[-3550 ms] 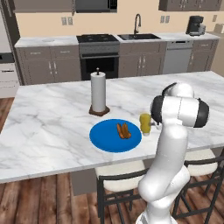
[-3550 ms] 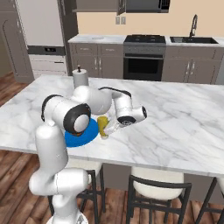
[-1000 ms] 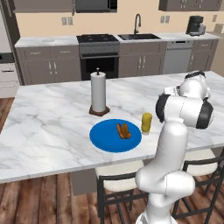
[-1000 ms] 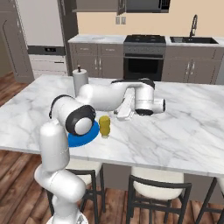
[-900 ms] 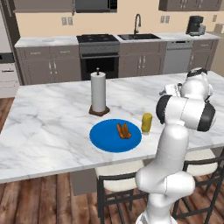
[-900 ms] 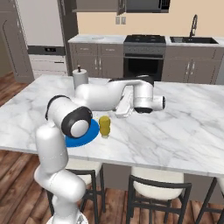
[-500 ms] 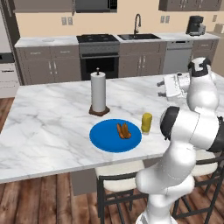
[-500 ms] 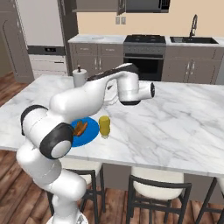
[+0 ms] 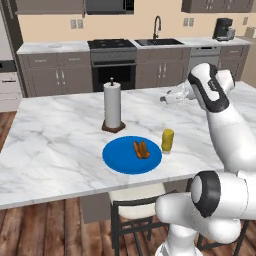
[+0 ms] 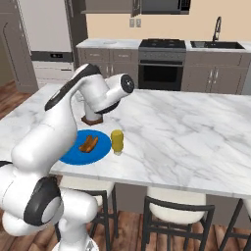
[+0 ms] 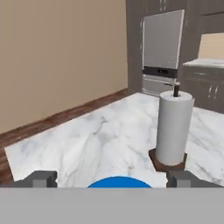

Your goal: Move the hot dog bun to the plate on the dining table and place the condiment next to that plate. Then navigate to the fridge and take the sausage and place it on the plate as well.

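Note:
The hot dog bun [image 9: 141, 149] lies on the blue plate [image 9: 120, 159] on the marble dining table [image 9: 60, 145]. The yellow condiment bottle [image 9: 167, 141] stands upright just right of the plate, close to its rim. My gripper [image 9: 166, 98] hangs above the table behind the bottle, open and holding nothing. In the hand view its fingertips [image 11: 41, 178] stand wide apart over the plate's [image 11: 119, 182] far edge. From the right base view the bun [image 10: 88, 143], plate [image 10: 100, 151] and bottle [image 10: 116, 141] sit below my arm. The sausage is out of view.
A paper towel roll [image 9: 112, 106] on a dark stand rises behind the plate, also close ahead in the hand view as the roll [image 11: 174, 129]. The fridge [image 11: 162, 48] stands beyond the table's far end. Stools [image 10: 176, 211] line the near side.
My arm has lifted away from the condiment bottle and swung up and round toward the paper towel end of the table. The gripper has opened and let go of the bottle. Bun and plate have not moved; the bottle, tilted before, now stands upright.

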